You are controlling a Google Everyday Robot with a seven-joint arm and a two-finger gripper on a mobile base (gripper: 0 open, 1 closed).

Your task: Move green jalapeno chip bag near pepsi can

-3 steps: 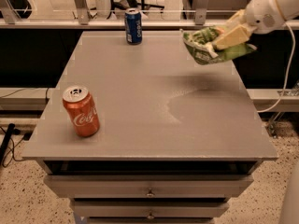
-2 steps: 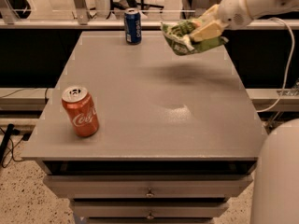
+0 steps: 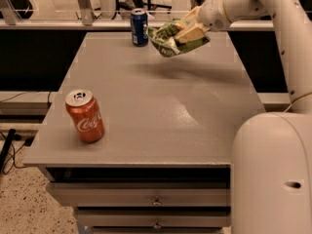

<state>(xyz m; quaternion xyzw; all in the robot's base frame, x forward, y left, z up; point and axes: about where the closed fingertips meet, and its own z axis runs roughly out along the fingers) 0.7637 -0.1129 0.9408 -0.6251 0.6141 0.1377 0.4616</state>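
The hand [image 3: 189, 30] has carried the chip bag [image 3: 168, 39] further across the back of the counter [image 3: 161, 116] since a moment ago, away from the edge on the arm's side and closer to the blue can [image 3: 139, 27]. The hand is closed on the bag, its pale fingers [image 3: 194, 33] pinching the crumpled green foil so that most of the bag sticks out ahead of and below them, tilted, with some white print showing. The bag is up in the air, not touching the counter, and its soft shadow [image 3: 195, 73] lies on the grey top beneath the hand. The blue can stands upright just beyond the bag's leading edge, close to the far rim of the counter. No gap shows between can and bag, so they are near. The can itself hasn't shifted. The red can [image 3: 86, 116] stands upright well apart from the hand, down toward the near corner on the opposite side, its silver top showing, and it too sits where it was. Behind the hand the white arm [image 3: 243, 1] runs back and bends down along the side of the counter to the robot's big white body [image 3: 273, 174], which fills the near corner. Under the counter top, well below the hand, are two drawer fronts [image 3: 146, 195] with small knobs
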